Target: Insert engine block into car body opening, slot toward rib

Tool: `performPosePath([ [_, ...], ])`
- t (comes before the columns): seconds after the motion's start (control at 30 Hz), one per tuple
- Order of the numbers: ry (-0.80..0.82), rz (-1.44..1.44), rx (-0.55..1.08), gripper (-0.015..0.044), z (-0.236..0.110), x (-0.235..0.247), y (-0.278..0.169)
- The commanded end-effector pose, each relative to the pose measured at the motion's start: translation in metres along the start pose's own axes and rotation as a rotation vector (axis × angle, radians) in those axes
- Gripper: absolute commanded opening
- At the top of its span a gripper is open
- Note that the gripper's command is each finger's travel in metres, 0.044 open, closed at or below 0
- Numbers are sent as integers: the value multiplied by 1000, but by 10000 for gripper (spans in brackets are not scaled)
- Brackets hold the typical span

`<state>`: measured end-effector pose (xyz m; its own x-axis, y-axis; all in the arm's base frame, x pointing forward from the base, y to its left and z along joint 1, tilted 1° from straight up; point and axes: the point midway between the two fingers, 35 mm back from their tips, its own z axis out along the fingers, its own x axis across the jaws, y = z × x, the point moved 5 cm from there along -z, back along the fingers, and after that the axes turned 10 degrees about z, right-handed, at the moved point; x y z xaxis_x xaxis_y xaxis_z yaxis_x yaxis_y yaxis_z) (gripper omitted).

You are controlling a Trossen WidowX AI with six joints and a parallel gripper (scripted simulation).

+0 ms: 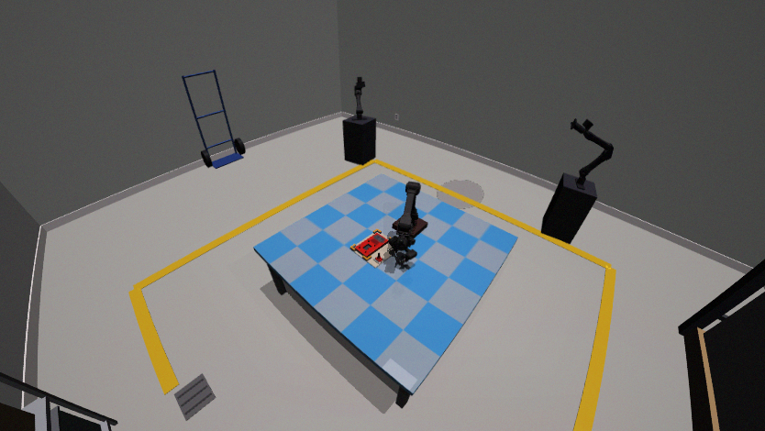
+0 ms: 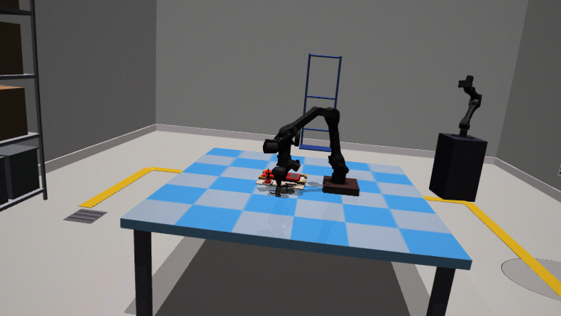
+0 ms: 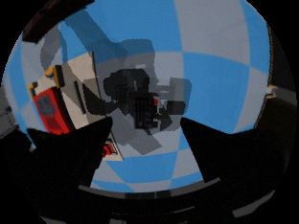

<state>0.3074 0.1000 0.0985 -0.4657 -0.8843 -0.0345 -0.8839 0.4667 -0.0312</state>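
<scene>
The red car body (image 1: 371, 245) (image 2: 292, 176) (image 3: 50, 111) lies on a beige board (image 2: 262, 182) (image 3: 79, 70) near the middle of the checkered table. A dark grey engine block (image 3: 149, 100) lies on the table beside the board. My gripper (image 1: 402, 260) (image 2: 279, 189) (image 3: 149, 130) is open and empty. It hangs low, straight over the block, with one finger on each side in the wrist view. In the top and exterior views the gripper hides the block. A small red part (image 1: 378, 258) (image 2: 268, 175) stands on the board's corner next to the gripper.
The arm's brown base (image 2: 340, 185) (image 1: 420, 225) stands on the table (image 2: 251, 225) behind the board. Two other arms on black pedestals (image 2: 457, 165) (image 1: 359, 139), a blue hand truck (image 1: 214, 120) and shelves (image 2: 19, 97) stand off the table.
</scene>
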Motion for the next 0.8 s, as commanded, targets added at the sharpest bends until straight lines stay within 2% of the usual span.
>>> performPosePath([
  [0.0, 2, -4, -10, 440, 8, 1, 1],
  [0.37, 2, -4, -10, 440, 23, 1, 2],
  [0.73, 2, -4, -10, 151, 23, 1, 2],
  [0.77, 2, -4, -10, 145, 23, 1, 2],
])
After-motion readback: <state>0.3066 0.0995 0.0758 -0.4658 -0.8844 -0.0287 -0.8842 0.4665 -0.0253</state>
